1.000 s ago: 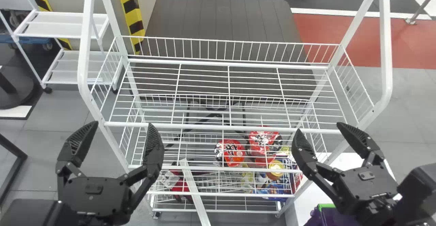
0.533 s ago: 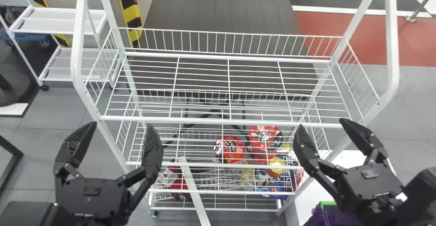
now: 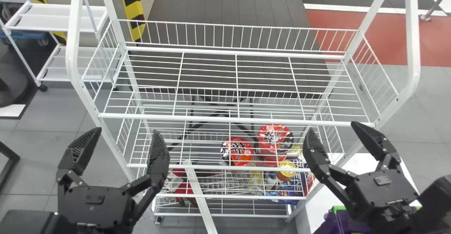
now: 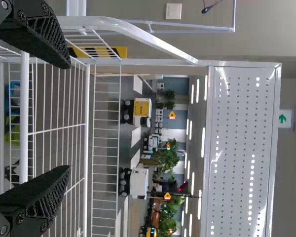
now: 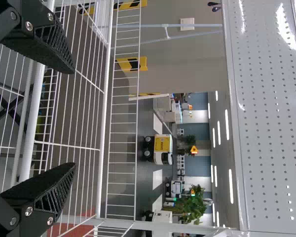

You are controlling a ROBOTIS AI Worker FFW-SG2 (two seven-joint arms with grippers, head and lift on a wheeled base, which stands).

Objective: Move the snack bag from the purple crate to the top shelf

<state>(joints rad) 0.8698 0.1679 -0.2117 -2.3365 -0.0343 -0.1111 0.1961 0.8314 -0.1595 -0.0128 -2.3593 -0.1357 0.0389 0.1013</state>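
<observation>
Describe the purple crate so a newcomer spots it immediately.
From the tall white wire rack, go right to the white surface. At the head view's bottom edge, partly behind the right gripper, is the purple crate. Purple walls and a green rim set it apart from its white and black neighbours.

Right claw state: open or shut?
Open: the right claw has its two fingers spread well apart in the head view, with nothing held between them.

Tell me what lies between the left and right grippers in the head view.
The head view shows white wire shelving between the left gripper and the right gripper, with red packages lower down than the top shelf.
</observation>
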